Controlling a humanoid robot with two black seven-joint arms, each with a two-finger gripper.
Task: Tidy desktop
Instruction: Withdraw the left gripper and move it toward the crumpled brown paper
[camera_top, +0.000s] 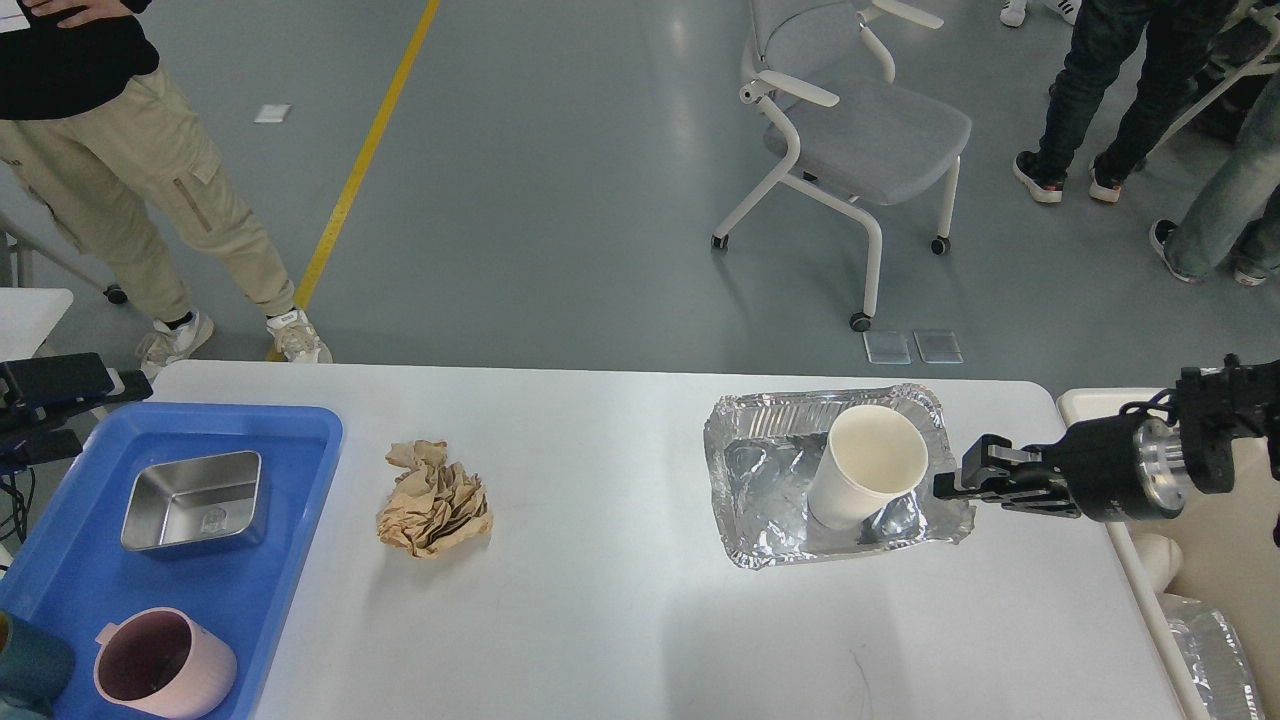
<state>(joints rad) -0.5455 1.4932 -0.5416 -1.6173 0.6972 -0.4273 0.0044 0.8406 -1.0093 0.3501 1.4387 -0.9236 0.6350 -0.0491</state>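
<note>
White desktop (620, 620) with blue tray (290, 560), crumpled paper (433, 500), foil tray (760, 520).

Smooth white desktop (620, 620), crinkled shiny foil tray (760, 520), matt paper cup (865, 465), crumpled brown paper (432, 500), glossy blue plastic tray (290, 480), brushed steel tin (192, 500)

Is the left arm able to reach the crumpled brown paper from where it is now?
Probably yes. The left gripper hangs by the blue tray's far corner, and only bare desktop lies between tray and brown paper.

No words or numbers could be read anywhere. A small mark sat inside the steel box (192, 498), too blurry to read.
</note>
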